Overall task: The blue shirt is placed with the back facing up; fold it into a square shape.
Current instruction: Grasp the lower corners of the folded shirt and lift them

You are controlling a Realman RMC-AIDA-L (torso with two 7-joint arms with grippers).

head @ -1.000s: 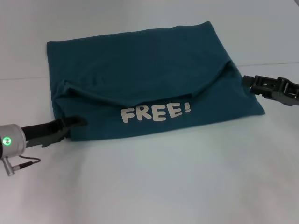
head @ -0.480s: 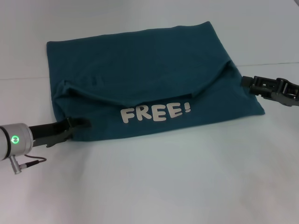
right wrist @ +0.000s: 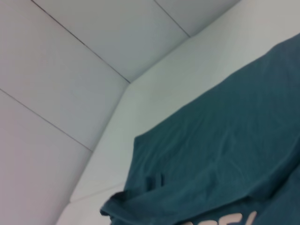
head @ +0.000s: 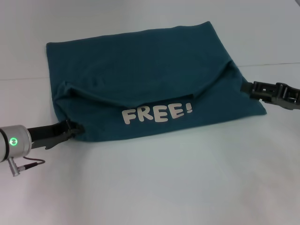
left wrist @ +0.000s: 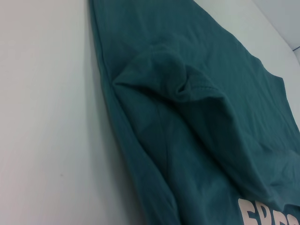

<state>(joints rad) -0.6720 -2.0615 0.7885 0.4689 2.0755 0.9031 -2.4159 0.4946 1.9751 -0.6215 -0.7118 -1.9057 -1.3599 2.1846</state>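
The blue shirt (head: 140,70) lies on the white table, its far part folded over the near part, where the white "FREE!" lettering (head: 157,114) shows. My left gripper (head: 72,129) is low at the shirt's near-left corner, closing, its tips just at the cloth's edge with nothing held. My right gripper (head: 246,86) sits at the shirt's right edge, beside the end of the fold. The left wrist view shows the blue shirt (left wrist: 187,117) bunched at the fold's left end. In the right wrist view the blue shirt (right wrist: 225,154) lies folded and rumpled.
The white table (head: 164,187) runs wide around the shirt, with bare surface in front and on both sides. A wall panel (right wrist: 70,56) rises behind the table's far edge. A thin cable (head: 30,162) hangs off the left wrist.
My left gripper has dropped slightly at the shirt's near-left corner and begun to close. The right gripper has dropped slightly. The shirt has stayed put.
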